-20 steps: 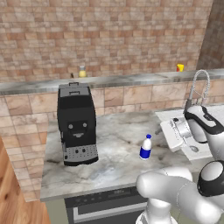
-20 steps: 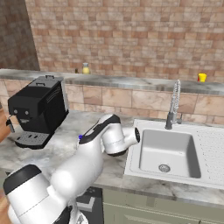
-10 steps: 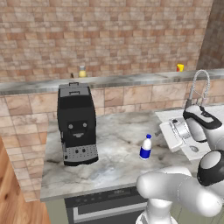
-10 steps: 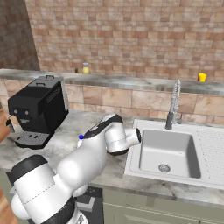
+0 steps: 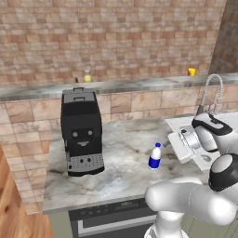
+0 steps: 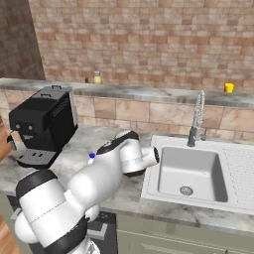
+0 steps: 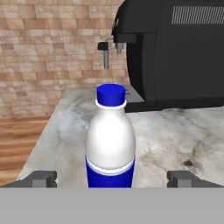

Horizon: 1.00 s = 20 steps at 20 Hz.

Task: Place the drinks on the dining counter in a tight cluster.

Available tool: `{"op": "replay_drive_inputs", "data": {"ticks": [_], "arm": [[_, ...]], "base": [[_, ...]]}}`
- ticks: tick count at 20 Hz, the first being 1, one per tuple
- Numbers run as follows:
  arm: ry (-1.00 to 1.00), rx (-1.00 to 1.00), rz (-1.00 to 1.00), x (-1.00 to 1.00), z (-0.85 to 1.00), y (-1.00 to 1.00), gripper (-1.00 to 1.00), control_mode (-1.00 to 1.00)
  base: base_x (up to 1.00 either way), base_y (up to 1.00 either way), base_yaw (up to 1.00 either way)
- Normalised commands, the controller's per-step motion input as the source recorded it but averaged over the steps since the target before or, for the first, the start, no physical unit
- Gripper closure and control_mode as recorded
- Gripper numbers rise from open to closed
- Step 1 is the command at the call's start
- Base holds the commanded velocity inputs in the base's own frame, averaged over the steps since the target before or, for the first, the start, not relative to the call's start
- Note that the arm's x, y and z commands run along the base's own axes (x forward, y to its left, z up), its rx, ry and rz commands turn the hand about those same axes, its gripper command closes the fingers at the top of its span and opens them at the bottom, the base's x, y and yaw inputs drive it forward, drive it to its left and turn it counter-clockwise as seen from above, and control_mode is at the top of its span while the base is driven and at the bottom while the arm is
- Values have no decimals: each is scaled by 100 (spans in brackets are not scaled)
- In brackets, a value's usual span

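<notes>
- Standing upright on the marble counter [image 5: 121,162], the small blue-and-white bottle [image 7: 110,140] rises straight ahead of the gripper [image 7: 111,178], centred between its two fingertips [image 7: 43,178] in the hand view.
- The gripper's jaws are spread as wide as they go, one dark tip on each side of the bottle with clear counter showing between each tip and the bottle; nothing is gripped.
- The bottle has a blue cap, a white upper body and a blue band low down; in the left base view it [image 5: 155,156] stands just to the left of the hand, which is level and aimed sideways at it.
- In the right base view only the blue cap [image 6: 92,155] peeks out behind the white arm.
- Beyond the bottle, farther from the gripper, stands a black coffee machine [image 5: 82,132]; in the hand view its dark body [image 7: 175,52] is behind and to the right of the bottle, well apart from it.
- Behind the hand, on the side away from the bottle, lies a white sink [image 6: 191,171] with a spring-neck faucet [image 6: 197,119] at its back edge.
- A raised ledge [image 5: 139,85] runs along the back of the counter below the brick wall [image 5: 116,37], far above and beyond the gripper.
- On that ledge a yellow bottle with a pale cap [image 5: 87,76] stands above the coffee machine, with a slim dark shape just left of it, too small to identify.
- A small yellow object [image 5: 191,71] sits on the ledge near the faucet.
- A wooden floor [image 7: 22,140] shows past the counter's far end.
</notes>
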Motion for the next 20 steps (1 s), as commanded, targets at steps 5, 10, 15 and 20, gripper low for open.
{"op": "replay_drive_inputs", "data": {"ticks": [5,10,15,20], "arm": [[0,0,0,-5,0,5,-100,-100],[1,0,0,0,0,23,-100,-100],[0,0,0,0,-1,25,-100,-100],[0,0,0,-2,-2,13,-100,-100]], "base": [[0,0,0],[0,0,0],[0,0,0],[0,0,0]]}}
